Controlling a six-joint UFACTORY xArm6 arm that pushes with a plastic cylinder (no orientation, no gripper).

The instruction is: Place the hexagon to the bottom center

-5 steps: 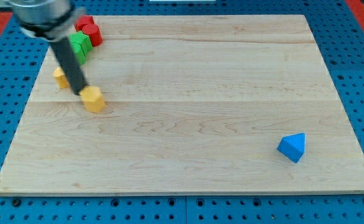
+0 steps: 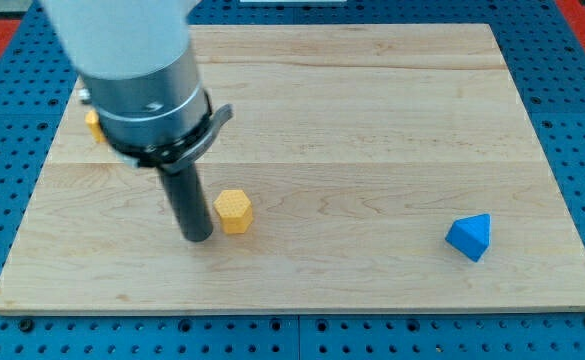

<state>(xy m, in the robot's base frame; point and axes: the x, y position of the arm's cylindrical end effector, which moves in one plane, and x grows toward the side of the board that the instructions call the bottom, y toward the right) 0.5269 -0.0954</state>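
Note:
The yellow hexagon block (image 2: 233, 210) lies on the wooden board (image 2: 372, 130), left of the board's middle and in its lower half. My tip (image 2: 198, 238) rests on the board just left of the hexagon and slightly below it, touching or nearly touching its left side. The arm's large grey body (image 2: 142, 70) fills the view's upper left above the rod.
A blue triangular block (image 2: 470, 237) lies near the board's lower right. Another yellow block (image 2: 93, 122) peeks out at the left edge, mostly hidden behind the arm. The red and green blocks at the upper left are hidden by the arm.
The hexagon has moved down and to the right, from the upper left toward the lower middle. My tip has moved the same way, and the arm now covers the upper-left blocks.

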